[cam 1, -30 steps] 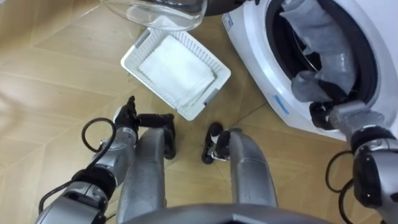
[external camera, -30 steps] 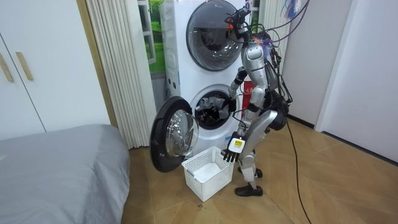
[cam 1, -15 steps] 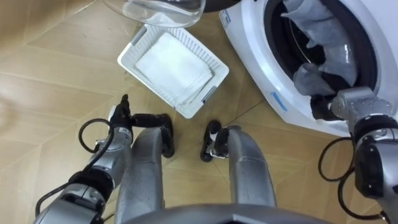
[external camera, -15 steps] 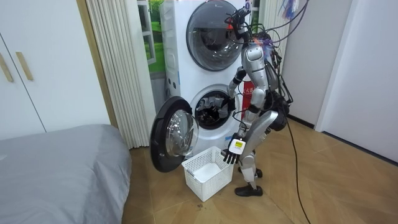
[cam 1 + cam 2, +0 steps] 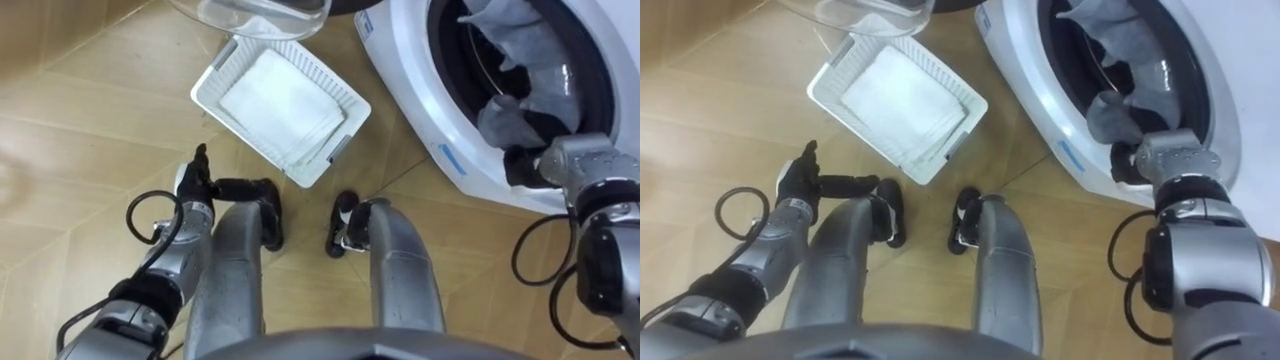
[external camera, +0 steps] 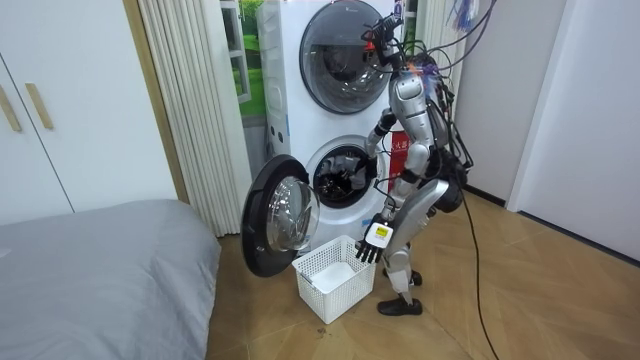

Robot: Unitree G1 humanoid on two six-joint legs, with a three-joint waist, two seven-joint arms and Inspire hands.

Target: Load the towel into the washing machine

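Observation:
A grey towel (image 5: 521, 42) hangs out of the lower washing machine's (image 5: 420, 130) open drum, with one fold (image 5: 503, 118) bunched at the rim. My right hand (image 5: 521, 166) reaches into the drum opening right under that fold, and the towel covers its fingers. My left hand (image 5: 194, 181) hangs beside my left leg with its fingers straight, holding nothing. In the room view I stand upright facing the machine (image 6: 343, 178), with the left hand (image 6: 376, 240) low above the basket.
A white plastic basket (image 5: 212, 70) sits on the wood floor just ahead of my feet. The machine's round glass door (image 5: 250, 15) stands swung open over its far side. A second machine (image 6: 345, 45) is stacked above, and a grey bed (image 6: 100, 270) lies at the room view's left.
My right wrist has edged slightly farther toward the drum with the towel fold. The left hand has barely swung.

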